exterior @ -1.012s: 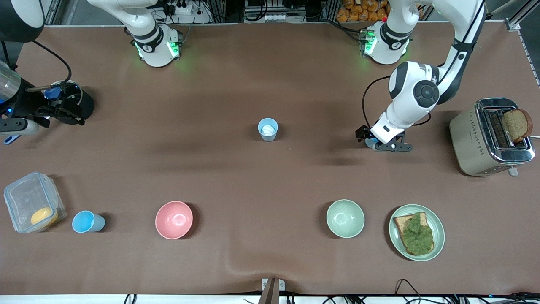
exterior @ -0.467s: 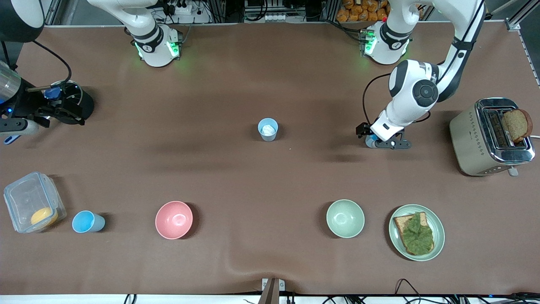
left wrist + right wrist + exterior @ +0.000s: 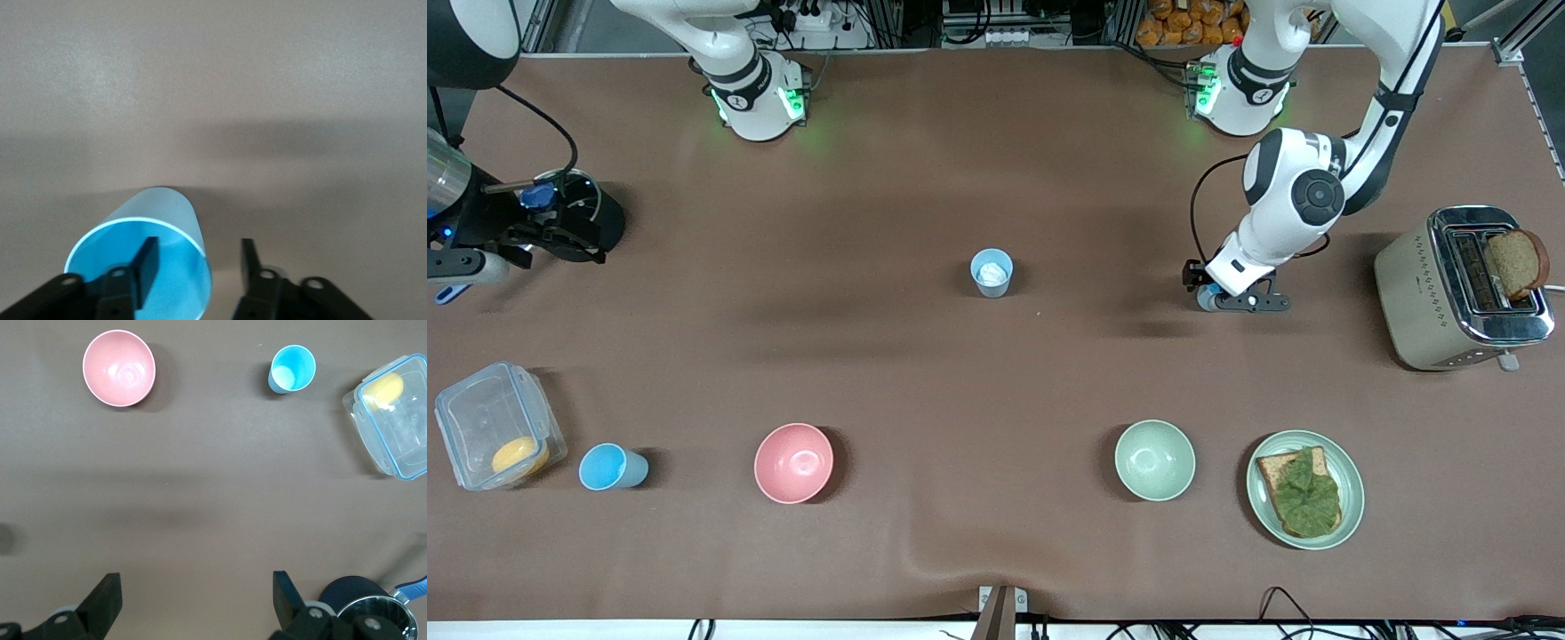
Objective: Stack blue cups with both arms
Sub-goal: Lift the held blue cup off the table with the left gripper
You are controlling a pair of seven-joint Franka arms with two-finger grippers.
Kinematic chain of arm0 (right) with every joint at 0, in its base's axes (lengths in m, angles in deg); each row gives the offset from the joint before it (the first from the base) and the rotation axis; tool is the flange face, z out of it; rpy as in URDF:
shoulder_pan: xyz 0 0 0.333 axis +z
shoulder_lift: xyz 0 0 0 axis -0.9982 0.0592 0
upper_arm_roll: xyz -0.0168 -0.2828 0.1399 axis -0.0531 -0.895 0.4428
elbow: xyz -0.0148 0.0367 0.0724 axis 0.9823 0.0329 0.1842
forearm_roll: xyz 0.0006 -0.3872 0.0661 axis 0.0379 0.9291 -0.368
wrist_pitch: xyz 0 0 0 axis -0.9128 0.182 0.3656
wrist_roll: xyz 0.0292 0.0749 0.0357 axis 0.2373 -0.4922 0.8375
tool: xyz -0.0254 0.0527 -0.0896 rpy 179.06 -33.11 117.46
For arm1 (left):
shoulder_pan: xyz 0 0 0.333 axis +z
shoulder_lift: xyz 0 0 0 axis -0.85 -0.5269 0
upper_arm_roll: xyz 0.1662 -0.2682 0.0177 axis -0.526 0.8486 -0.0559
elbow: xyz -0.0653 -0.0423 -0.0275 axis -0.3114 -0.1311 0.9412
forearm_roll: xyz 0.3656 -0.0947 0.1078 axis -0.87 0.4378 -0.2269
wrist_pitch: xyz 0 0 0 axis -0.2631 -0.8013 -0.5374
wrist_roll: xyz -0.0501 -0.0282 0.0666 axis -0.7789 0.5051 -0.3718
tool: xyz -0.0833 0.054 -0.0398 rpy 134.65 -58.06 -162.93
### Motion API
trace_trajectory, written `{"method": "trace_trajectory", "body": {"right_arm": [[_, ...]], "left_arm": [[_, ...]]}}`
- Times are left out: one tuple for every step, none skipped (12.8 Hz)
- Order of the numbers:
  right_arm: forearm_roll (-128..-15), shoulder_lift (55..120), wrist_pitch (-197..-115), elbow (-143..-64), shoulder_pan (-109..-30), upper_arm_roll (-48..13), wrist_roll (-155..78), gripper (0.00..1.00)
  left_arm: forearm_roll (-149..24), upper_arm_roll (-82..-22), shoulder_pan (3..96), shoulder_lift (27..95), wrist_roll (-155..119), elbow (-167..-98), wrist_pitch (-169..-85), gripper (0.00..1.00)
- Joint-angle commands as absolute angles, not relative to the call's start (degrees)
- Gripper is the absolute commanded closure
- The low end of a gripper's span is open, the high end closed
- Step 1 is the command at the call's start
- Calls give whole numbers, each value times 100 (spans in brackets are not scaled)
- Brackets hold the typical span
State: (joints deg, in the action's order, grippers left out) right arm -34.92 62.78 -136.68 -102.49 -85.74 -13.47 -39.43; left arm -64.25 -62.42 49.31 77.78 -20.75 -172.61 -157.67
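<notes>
Blue cup straddled at its rim by my left gripper, one finger inside, fingers apart; right gripper waits, spread wide.

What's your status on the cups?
Left gripper fingers straddle a blue cup's wall, not closed. Right gripper open, waiting high. Two other cups untouched.

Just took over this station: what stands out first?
The left gripper is low at a blue cup, one finger inside its rim, one outside. Another cup with a whitish inside stands mid-table. The right gripper waits, open, high over the right arm's end.
</notes>
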Motion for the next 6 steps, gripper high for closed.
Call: {"method": "trace_trajectory", "body": {"right_arm": [[-3405,6345,-13568,-10112,-8678,-1274,-3913,0],[-3405,6345,-13568,-10112,-8678,-1274,-3913,0],[-3405,6345,-13568,-10112,-8678,-1274,-3913,0],[-3405,6345,-13560,-10112,-8678,-1274,-3913,0],[-3405,6345,-13559,-10112,-8678,-1274,-3913,0],[-3405,6345,-13568,-10112,-8678,-1274,-3913,0]], "left_arm": [[-6359,-6215,4959,7888,-2042,-17267,-15786,100],[-6359,-6224,4968,7923,-2050,-17259,-15725,100],[-6359,-6224,5064,7993,-2068,-17189,-15637,100],[-6350,-6215,5100,8055,-2068,-17110,-15436,100],[-6350,-6215,5100,8160,-2077,-16953,-15147,100],[-6350,-6207,5100,8309,-2086,-16742,-14761,100]]}}
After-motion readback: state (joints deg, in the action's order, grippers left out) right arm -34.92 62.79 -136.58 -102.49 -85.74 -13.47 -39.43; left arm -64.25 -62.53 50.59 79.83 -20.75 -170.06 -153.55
